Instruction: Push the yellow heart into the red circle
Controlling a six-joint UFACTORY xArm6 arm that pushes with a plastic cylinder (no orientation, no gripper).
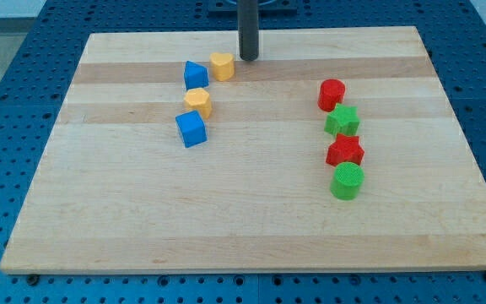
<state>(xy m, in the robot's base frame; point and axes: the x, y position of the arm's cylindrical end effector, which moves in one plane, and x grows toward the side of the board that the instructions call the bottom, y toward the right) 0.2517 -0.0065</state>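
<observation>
Yellow heart sits upper left of centre, close beside a blue block, with my tip, a bare rod with no pincer, just to its right, so pushing from there risks driving it away from the red circle.

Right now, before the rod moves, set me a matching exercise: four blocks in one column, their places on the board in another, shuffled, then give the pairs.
Blocks:
1. yellow heart
2. red circle
3. green circle
4. lower blue block

Places:
A. bottom of the right-hand column
B. just left of my tip, near the view's top
C. top of the right-hand column
D. bottom of the left-hand cluster

Pairs: 1-B, 2-C, 3-A, 4-D
</observation>
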